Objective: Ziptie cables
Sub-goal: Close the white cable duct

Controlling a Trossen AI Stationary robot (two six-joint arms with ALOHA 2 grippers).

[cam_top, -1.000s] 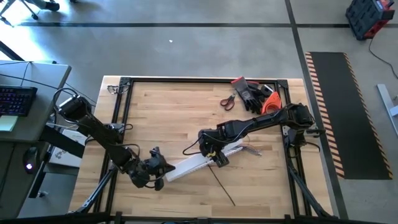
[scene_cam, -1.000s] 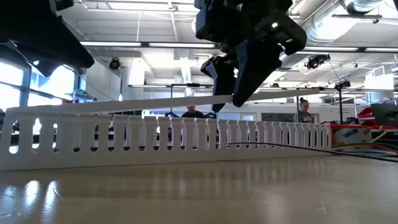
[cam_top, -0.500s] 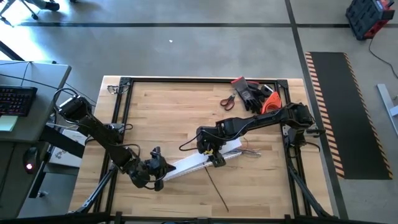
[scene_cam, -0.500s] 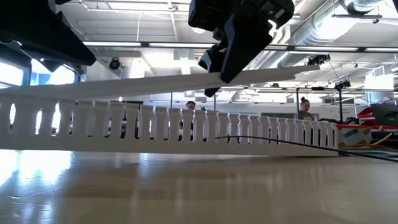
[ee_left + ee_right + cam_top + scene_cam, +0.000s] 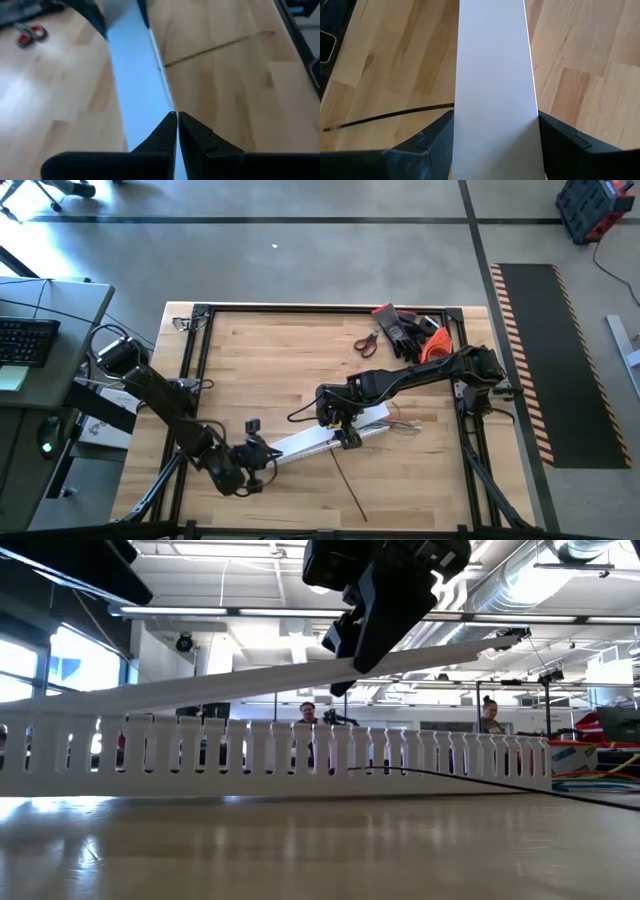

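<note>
The right gripper (image 5: 343,430) sits near the middle of the table, its two fingers (image 5: 435,137) spread wide and clamped on either edge of a flat white cover strip (image 5: 495,85). The right wrist view shows this best: the strip fills the gap between the fingers edge to edge, with bare wood on both sides and a thin dark cable (image 5: 385,116) running out from under it. From table height the same strip (image 5: 250,680) rises at a slant, high at the right end and lower toward the left end, lifted off the slotted white duct (image 5: 280,755) that stands on the wood below. That tilt cannot be read from overhead, where strip and duct (image 5: 315,441) merge into one pale bar.

The left gripper (image 5: 262,460) is at the bar's other end, near the table's front-left. Its wrist view shows the fingers (image 5: 165,132) pressed together, tips meeting at the strip's edge (image 5: 132,80); whether they pinch it I cannot tell.

The coloured cables (image 5: 405,424) lie in a loose tangle just beside the duct's right end, apart from both grippers. The overhead view shows the red-handled scissors (image 5: 366,342) and black gloves (image 5: 405,330) at the far right corner.
</note>
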